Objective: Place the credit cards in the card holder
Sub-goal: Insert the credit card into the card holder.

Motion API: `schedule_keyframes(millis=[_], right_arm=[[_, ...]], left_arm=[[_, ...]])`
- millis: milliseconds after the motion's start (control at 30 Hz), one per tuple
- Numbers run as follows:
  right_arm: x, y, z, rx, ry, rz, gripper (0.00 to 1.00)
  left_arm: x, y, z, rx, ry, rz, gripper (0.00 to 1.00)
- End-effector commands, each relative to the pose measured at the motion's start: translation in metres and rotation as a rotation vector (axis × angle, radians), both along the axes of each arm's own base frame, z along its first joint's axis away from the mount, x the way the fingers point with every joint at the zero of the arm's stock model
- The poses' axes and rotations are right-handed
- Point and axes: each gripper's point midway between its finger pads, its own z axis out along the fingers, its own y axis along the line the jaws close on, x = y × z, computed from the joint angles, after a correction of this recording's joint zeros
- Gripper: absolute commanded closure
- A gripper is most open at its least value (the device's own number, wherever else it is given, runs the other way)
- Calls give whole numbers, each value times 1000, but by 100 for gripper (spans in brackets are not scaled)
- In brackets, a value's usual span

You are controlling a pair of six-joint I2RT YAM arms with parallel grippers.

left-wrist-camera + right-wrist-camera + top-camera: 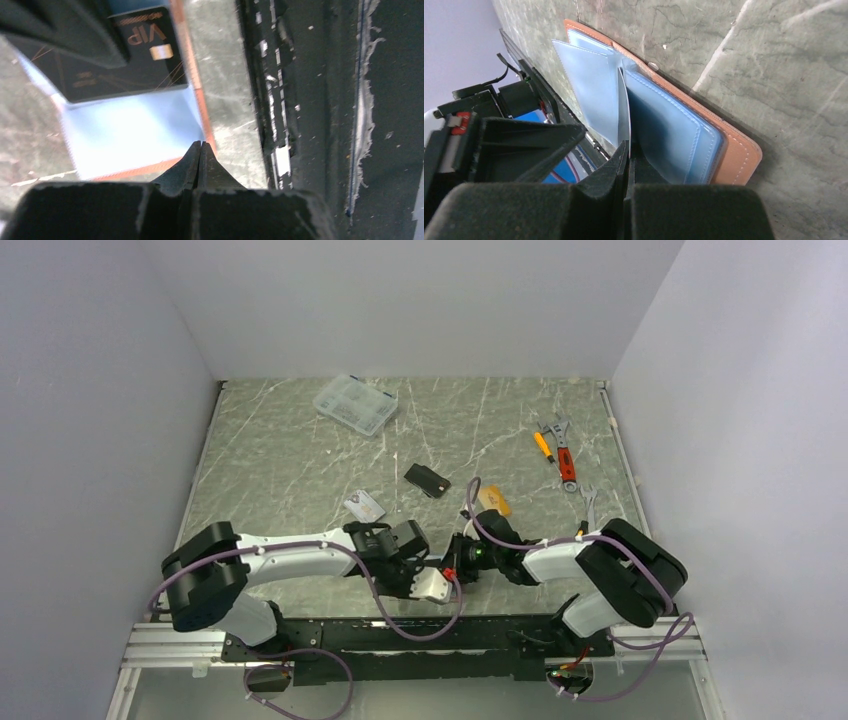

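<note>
Me: Right pincer (626,149) is closed on one clear sleeve leaf (596,95) of the card holder (736,155). The leaf stands on edge and the pocket beside it gapes. Left pincer (200,149) is closed too, tips together at the holder's brown rim. Whether it nips the rim or only presses there, I cannot tell.

Mate: Where does the holder lie?

Me: Open, flat on the surface (290,460) at the near edge, between my two wrists. A dark card marked VIP (142,55) shows over its sleeves. In a pocket or merely on top, not clear.

Mate: And the loose cards?

Me: All lie farther out than the holder. The orange-gold card (493,502) is just beyond my right wrist, nearest of the lot. The silver-grey card (364,504) is beyond my left forearm, lying askew. The black card (427,479) is between those two and farther back.

Mate: Which arm fetches?

Me: My guess is the right, being nearer the orange-gold one. But it would have to drop the leaf, leaving the left to mind the holder alone.

Mate: Anything in the way?

Me: Nothing between. The compartment box (355,404) sits far back left, the wrenches (566,462) and screwdriver (543,446) far right, well apart from the cards.
</note>
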Motion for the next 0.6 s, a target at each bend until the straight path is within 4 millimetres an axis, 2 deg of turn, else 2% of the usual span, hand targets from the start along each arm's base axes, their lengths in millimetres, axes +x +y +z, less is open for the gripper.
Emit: schedule_keyframes(millis=[0,133,267,400,567], right_arm=[[-23,-33,-45,-202,111,2,100],[-23,-32,-48,-208,118,2,100],[-20,-31,-48,-204,117,-11,100],[-15,-29,-46,-208,104,-24,100],[-6,-26,-43,-201,71,-61,100]], left_arm=[[24,4,20,-40,-52,32,100],[45,9,21,-51,-84,73,100],[57,15,3,-15,-89,87,100],[55,20,-15,28,-74,71,100],[49,20,-21,44,-54,57,100]])
